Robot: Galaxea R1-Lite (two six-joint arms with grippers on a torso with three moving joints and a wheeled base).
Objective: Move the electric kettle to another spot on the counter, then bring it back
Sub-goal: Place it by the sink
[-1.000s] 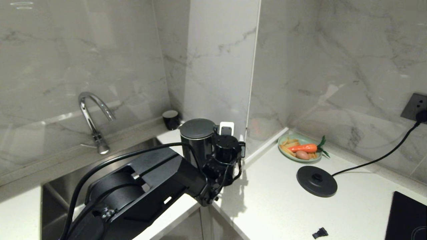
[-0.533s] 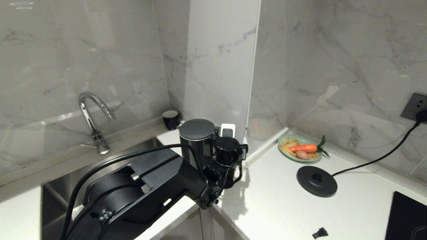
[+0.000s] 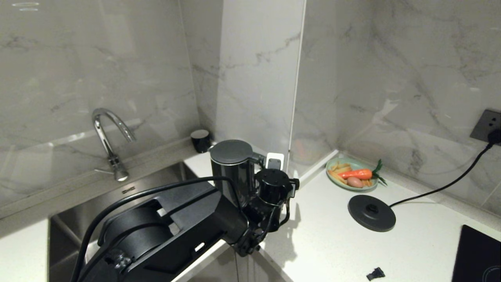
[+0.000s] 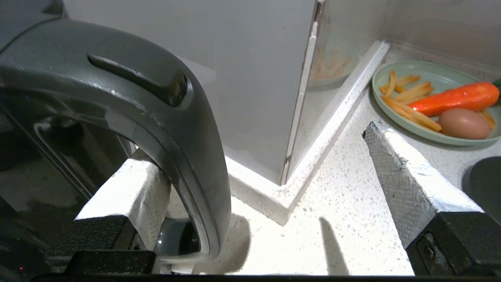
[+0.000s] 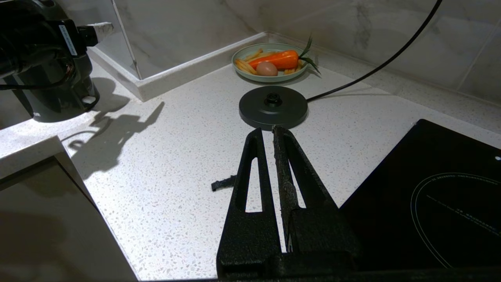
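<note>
Left tool [image 4: 254, 145]: released, jaws spread wide, grasping nothing. Sits at the loop handle [image 4: 176, 129] of the electric kettle [image 3: 231, 164]. One white padded finger [image 4: 129, 188] reaches through the loop, between handle and kettle body; whether it touches the handle's inner side cannot be told. Other finger [image 4: 403, 172] stands outside the loop, well apart from the handle, over bare speckled surface [image 3: 332, 243].

Electric kettle: stands upright on the surface, lid on, in the corner just beside the marble column [image 3: 258, 78], between the sink [image 3: 98, 196] and the column. Sits off its round base disc [image 3: 371, 212], which lies well apart to the robot's right, its cord [image 3: 442, 188] running up to a wall socket [image 3: 487, 125].

Right tool [image 5: 270, 131]: clenched on nothing, fingers pressed together, hanging above the surface near the base disc and beside the black cooktop [image 5: 430, 196].

Writing: small white lettering near the kettle's base in the right wrist view, too small to read. White label [image 5: 68, 39] on the left wrist, not legible. Fine print inside the cooktop's ring, not legible.

Elsewhere: green plate [image 3: 336, 178] with carrot [image 3: 355, 173], egg [image 3: 354, 182] and fries against the back wall; small black cup [image 3: 200, 140] behind the kettle; faucet [image 3: 109, 137] over the sink; small black scrap [image 3: 375, 273] near the surface's front.
</note>
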